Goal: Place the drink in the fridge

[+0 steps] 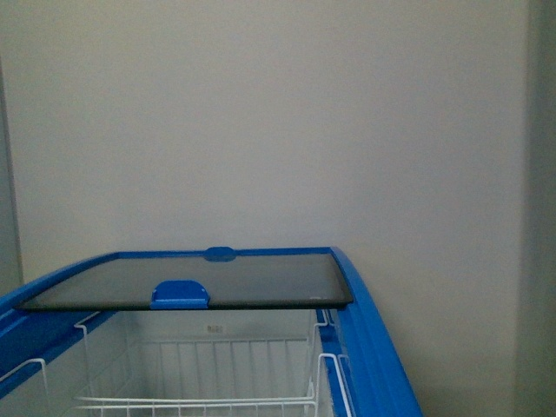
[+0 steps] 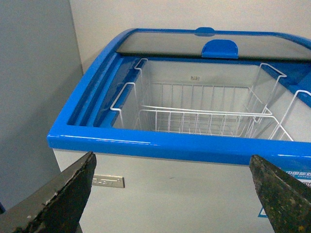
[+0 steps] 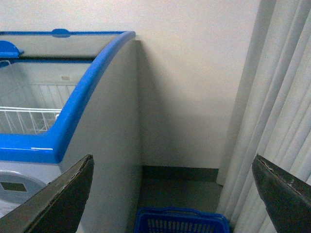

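The fridge (image 1: 373,347) is a white chest freezer with a blue top rim. Its dark glass lid (image 1: 191,282) is slid to the back, so the near half stands open. A white wire basket (image 1: 200,401) hangs inside and looks empty. In the left wrist view my left gripper (image 2: 171,187) is open and empty, in front of the fridge's near blue rim (image 2: 175,144), with the wire basket (image 2: 194,116) beyond it. My right gripper (image 3: 172,189) is open and empty, beside the fridge's right side (image 3: 109,126). The drink is out of view. Neither gripper shows in the front view.
A blue plastic shopping basket (image 3: 182,222) sits on the floor to the right of the fridge, below my right gripper. White curtains (image 3: 277,107) hang on the right. A tall grey cabinet (image 2: 34,87) stands left of the fridge. A plain wall is behind.
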